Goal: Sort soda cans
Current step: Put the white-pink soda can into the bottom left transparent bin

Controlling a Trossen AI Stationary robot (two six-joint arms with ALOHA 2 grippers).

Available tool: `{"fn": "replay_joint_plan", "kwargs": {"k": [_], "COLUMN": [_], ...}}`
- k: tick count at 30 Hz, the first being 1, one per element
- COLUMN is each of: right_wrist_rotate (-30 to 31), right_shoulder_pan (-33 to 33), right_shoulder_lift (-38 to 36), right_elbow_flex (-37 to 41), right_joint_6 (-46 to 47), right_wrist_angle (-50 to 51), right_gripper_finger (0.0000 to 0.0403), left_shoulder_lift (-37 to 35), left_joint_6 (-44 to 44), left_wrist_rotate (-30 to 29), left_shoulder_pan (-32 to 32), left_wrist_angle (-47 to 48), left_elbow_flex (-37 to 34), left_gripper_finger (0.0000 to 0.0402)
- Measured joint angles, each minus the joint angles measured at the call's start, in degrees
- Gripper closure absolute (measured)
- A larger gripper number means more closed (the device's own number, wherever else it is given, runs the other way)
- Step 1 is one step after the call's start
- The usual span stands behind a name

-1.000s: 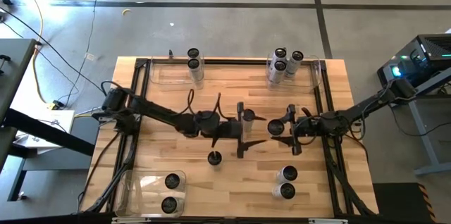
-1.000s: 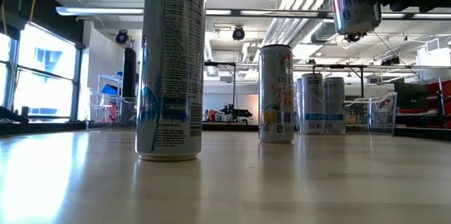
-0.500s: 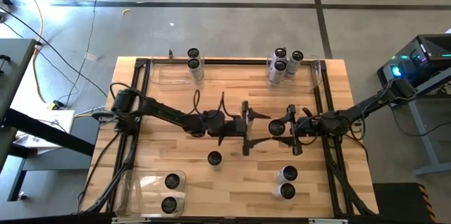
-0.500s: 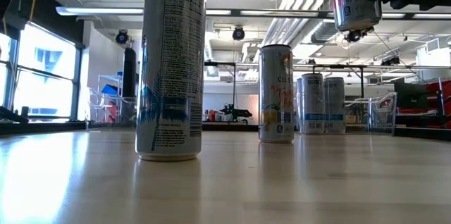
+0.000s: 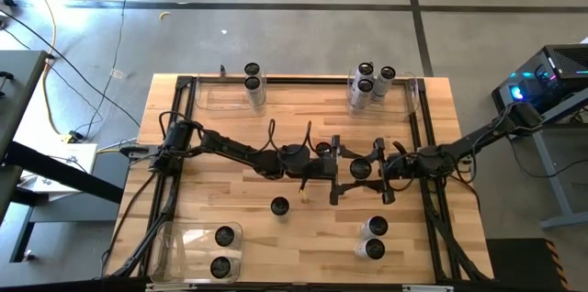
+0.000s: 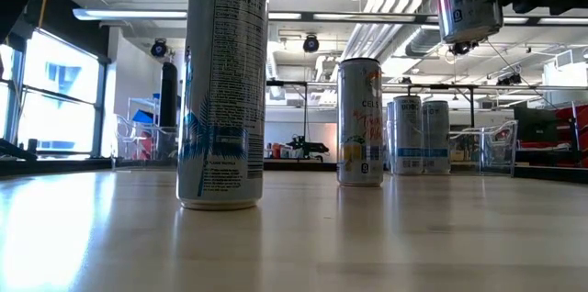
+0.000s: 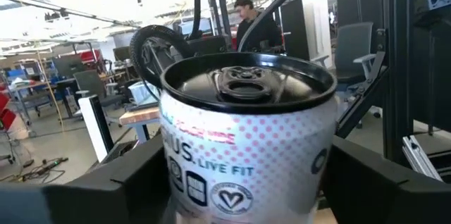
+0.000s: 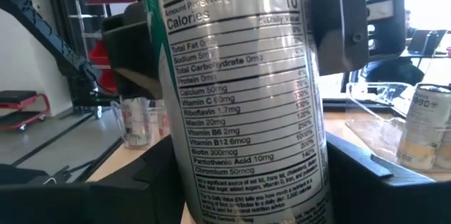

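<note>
Left tool [image 5: 333,169]: fingers spread either side of the dotted can [image 7: 246,139], not clamped.
Right tool [image 5: 371,168]: gripping a silver can [image 8: 239,90], held off the counter [image 5: 230,191].
Step advice: centre the dotted can between the fingers, close squarely, then release the right tool.
Materials: thin aluminium cylinders, slick printed sides, dark pull-tab tops.
</note>
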State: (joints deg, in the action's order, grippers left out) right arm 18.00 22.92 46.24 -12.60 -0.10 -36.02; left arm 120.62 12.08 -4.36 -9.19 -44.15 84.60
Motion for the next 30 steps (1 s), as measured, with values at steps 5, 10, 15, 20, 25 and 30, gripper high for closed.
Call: {"fn": "replay_joint_plan", "kwargs": {"k": [5,10,15,20,25,30], "right_wrist_rotate": [0.20,0.50,-2.07,-0.58,8.62,16.45], "right_shoulder_pan": [0.02,0.00,-0.12,-0.49,-2.12,-2.27], "right_shoulder_lift": [0.00,-0.07,-0.04,-0.30,-0.70,-2.94], "right_elbow_flex": [0.00,-0.01,-0.31,-0.32,-0.24,-1.69], "right_joint_6": [0.05,0.66,4.92,7.79,6.47,5.08], "right_wrist_angle": [0.26,2.04,5.22,6.01,7.14,8.09], "right_gripper_finger": [0.0166,0.0166,0.0129,0.0053,0.0040,0.0038], "left_shoulder_lift": [-0.02,-0.04,-0.95,-5.62,-11.96,-20.67], "left_joint_6": [0.05,-0.62,-1.81,1.05,5.73,9.02], "left_wrist_rotate": [1.09,2.20,2.43,1.36,-11.18,-27.84], "left_shoulder_pan": [0.11,0.63,0.47,-0.67,-3.24,-7.81], "left_wrist_angle": [0.71,1.58,4.69,14.49,26.50,35.49], "left_elbow_flex": [0.00,-0.02,-0.07,-0.22,-0.22,-1.26], "left_gripper_finger": [0.0160,0.0166,0.0166,0.0166,0.0166,0.0166]}}
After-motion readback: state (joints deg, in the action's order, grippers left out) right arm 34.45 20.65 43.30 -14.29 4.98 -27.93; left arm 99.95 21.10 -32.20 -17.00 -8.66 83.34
